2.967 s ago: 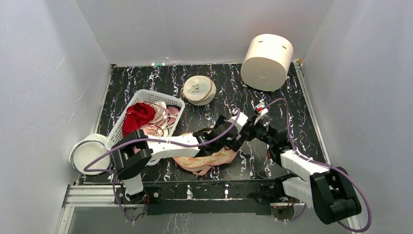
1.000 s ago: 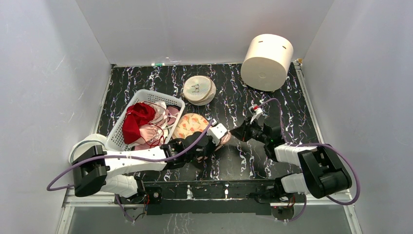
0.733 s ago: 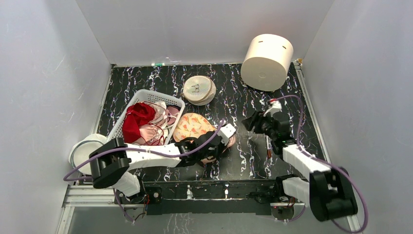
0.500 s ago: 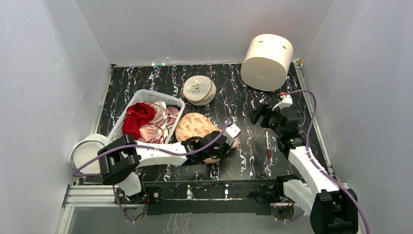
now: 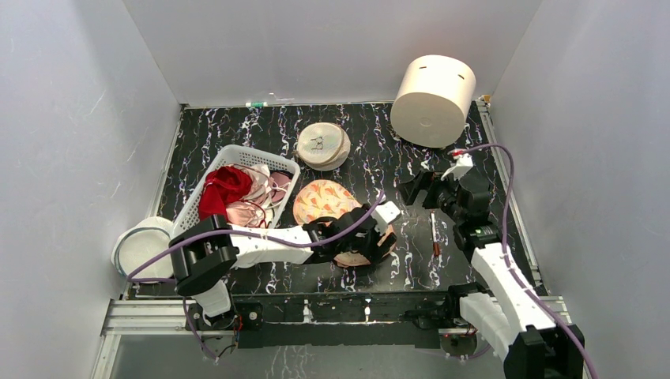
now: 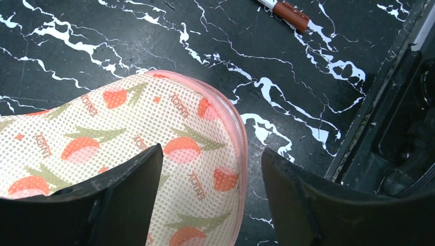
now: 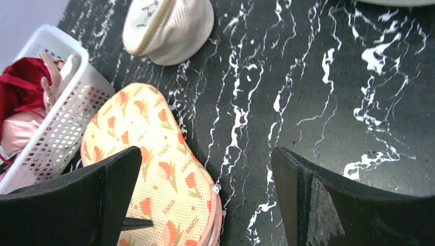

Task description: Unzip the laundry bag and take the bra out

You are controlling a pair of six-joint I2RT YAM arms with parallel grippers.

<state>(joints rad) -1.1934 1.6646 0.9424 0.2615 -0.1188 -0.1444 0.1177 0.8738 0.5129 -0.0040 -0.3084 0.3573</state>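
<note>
The laundry bag, peach-cream with orange leaf print and pink zip trim, lies flat on the black marbled table beside the basket. My left gripper hovers over the bag's near lobe. In the left wrist view the printed mesh fills the left side, and the open left gripper straddles its pink edge without holding it. My right gripper is raised to the bag's right. It stands open with nothing in it, and the bag lies below it. The bra is hidden.
A white basket of red and pink garments sits left of the bag. A round cream mesh disc lies behind it, and a cream cylinder stands at the back right. A brown-tipped pen lies on the right, a white round container at the far left.
The right gripper opened, and the left one closed and is now opening again. The right arm drew back up and to the right. The left arm moved toward the table's near edge over the bag's near lobe.
</note>
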